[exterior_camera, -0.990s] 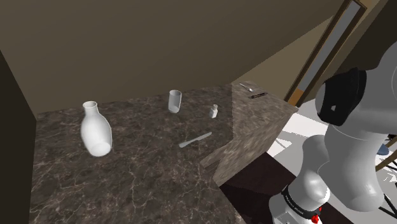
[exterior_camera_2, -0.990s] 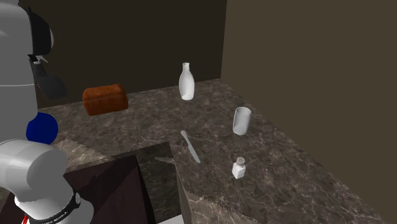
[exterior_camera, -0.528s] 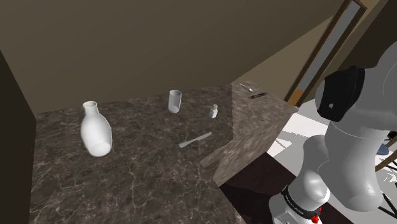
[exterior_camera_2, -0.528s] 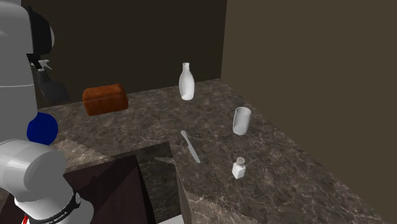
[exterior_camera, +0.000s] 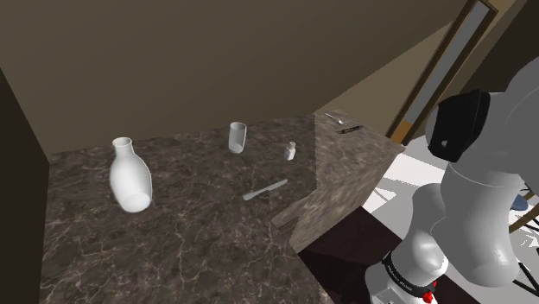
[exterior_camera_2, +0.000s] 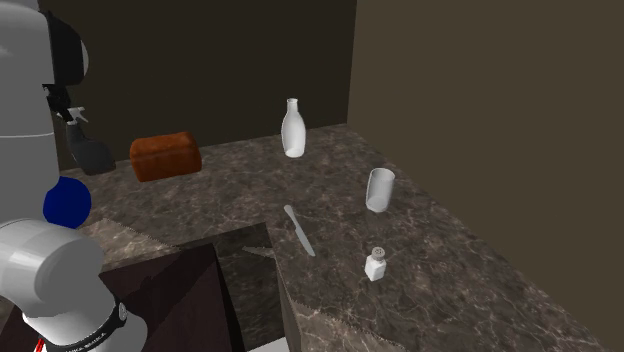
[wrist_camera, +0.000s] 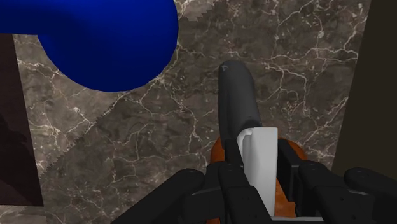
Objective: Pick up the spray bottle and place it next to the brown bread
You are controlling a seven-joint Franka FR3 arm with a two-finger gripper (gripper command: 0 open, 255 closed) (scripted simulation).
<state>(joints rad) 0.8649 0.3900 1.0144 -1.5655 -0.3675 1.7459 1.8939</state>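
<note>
Second exterior view, one spray bottle (exterior_camera_2: pixel 92 155), one brown bread (exterior_camera_2: pixel 165 156), fingers (wrist_camera: pixel 230 186) clasping it

Second exterior view: spray bottle (exterior_camera_2: pixel 88 150) left of bread (exterior_camera_2: pixel 165 156); knife (exterior_camera_2: pixel 299 230) between bread and shaker (exterior_camera_2: pixel 376 264) on counter (exterior_camera_2: pixel 450 270)

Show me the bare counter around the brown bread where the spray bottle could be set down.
Bare counter lies between the bread and the white bottle, and between the bread and the knife. The bread's other side, at the second exterior view's left, is crowded: the spray bottle is held there in the claw, near a blue round object.
</note>
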